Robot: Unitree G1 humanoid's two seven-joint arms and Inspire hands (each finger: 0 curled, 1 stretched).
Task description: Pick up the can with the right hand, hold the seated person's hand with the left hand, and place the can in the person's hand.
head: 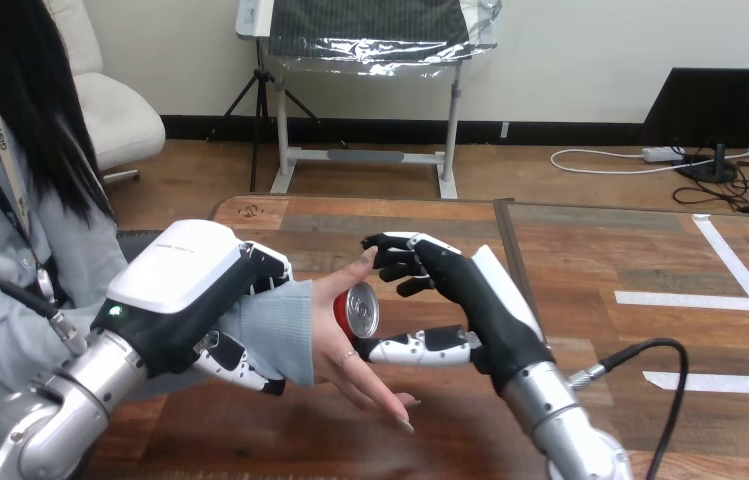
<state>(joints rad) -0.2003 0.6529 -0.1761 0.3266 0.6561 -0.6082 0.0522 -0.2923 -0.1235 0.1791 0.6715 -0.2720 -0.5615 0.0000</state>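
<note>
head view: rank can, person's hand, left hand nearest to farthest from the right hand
1. can, at the open right hand
2. person's hand, just left of the can, nearly tied
3. left hand, far left, round the person's wrist

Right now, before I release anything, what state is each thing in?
Left robot hand: shut, fingers curled round the person's sleeved wrist.
Right robot hand: open by the can, fingers above, thumb below.
Can: tilted, resting against the person's palm.
Person's hand: open, fingers not curled round the can.
</note>
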